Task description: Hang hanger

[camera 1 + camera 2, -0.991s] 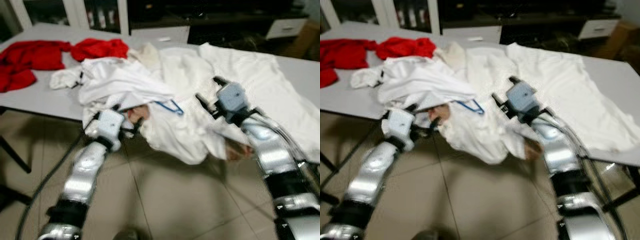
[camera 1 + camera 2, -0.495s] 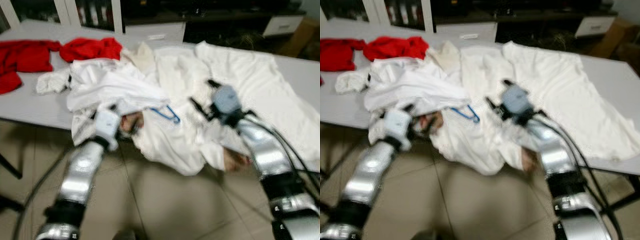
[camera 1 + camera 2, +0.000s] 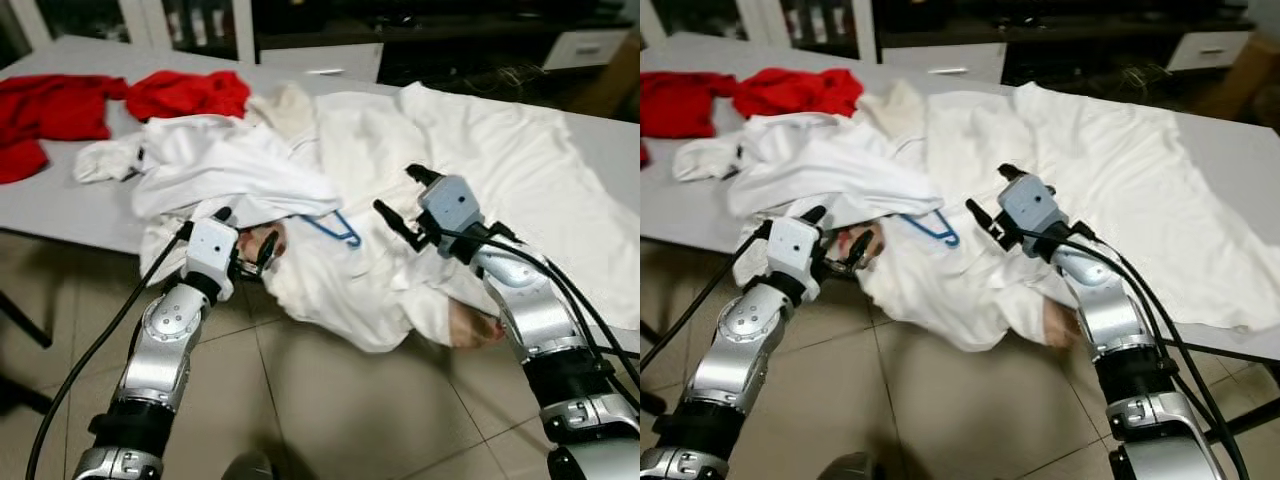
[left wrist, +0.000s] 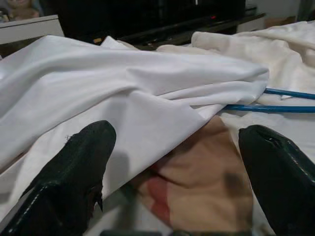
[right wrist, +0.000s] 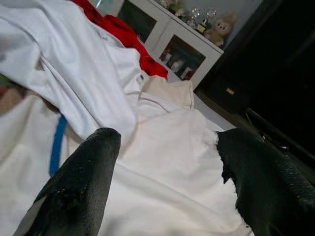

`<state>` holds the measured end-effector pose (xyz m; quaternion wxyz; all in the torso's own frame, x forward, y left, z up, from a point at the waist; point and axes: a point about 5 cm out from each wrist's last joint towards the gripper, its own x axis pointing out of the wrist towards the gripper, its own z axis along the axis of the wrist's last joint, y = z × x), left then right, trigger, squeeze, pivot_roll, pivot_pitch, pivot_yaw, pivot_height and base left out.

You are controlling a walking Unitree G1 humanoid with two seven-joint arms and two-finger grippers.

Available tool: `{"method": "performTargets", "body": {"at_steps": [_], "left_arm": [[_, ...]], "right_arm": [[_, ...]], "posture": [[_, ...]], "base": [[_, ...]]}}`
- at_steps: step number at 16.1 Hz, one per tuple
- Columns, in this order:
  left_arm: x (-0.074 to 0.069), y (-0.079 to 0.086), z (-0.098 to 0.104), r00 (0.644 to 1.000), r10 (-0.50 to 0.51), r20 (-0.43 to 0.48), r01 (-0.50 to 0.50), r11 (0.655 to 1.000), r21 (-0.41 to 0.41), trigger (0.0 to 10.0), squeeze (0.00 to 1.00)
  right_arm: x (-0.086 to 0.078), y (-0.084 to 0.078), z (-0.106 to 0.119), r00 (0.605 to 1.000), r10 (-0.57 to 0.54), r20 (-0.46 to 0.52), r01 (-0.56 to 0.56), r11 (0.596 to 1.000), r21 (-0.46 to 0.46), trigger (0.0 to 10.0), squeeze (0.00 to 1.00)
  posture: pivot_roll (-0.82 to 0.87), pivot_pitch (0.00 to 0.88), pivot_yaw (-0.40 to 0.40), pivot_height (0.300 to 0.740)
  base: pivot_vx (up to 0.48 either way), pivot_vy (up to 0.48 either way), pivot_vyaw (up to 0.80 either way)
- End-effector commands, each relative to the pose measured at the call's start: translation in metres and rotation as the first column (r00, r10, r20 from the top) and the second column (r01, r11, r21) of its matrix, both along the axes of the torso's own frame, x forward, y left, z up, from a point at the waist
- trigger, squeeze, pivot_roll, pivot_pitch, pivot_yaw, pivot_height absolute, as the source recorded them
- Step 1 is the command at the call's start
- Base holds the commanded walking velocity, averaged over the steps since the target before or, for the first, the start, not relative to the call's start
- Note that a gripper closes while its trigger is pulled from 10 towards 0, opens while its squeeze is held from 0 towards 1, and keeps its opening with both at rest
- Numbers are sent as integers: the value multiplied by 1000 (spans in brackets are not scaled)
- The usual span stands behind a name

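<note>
A heap of white clothes (image 3: 330, 200) covers most of the grey surface (image 3: 60, 205), spilling over its near edge toward the tiled floor (image 3: 330, 410). The blue hanger (image 3: 335, 228) lies in that heap, mostly buried: only a thin blue loop and a bit of bar show, tucked under a fold of white cloth near the heap's near edge. In the left wrist view the same hanger (image 4: 275, 101) appears as two blue bars poking out from beneath the fold.

The left end effector (image 3: 248, 255) sits just short of the heap's near edge, on the side of the hanger nearer the red clothes, its two black fingers (image 4: 74, 172) spread apart and holding nothing. A patch of tan and reddish print on the cloth (image 4: 202, 182) lies between them.

The right end effector (image 3: 400, 200) hovers over the heap on the hanger's other side, near it but not touching. Its fingers (image 5: 78, 182) are also parted and empty, with white cloth under them and a strip of blue hanger (image 5: 57, 145) off to one side.

Beyond the heap, at the far left end of the surface, lie the red clothes (image 3: 120, 100). Behind the surface stand white cabinets (image 3: 200, 25) and dark furniture (image 3: 450, 40).
</note>
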<state>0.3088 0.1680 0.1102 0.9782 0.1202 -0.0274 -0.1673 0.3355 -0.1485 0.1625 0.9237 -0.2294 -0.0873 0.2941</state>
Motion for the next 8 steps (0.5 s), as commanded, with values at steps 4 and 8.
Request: {"method": "performTargets", "body": {"at_steps": [4, 8], "left_arm": [[2, -4, 2, 1000, -7, 7, 7, 1000, 7, 10000, 0], [0, -4, 1, 1000, -3, 5, 3, 1000, 6, 10000, 0]], "right_arm": [[-5, 6, 3, 997, 70, -14, -70, 998, 7, 10000, 0], [-11, 19, -11, 984, 158, -86, -160, 987, -18, 10000, 0]], "posture": [[197, 37, -41, 740], [197, 47, -46, 740]], "base": [[0, 0, 0], [0, 0, 0]]}}
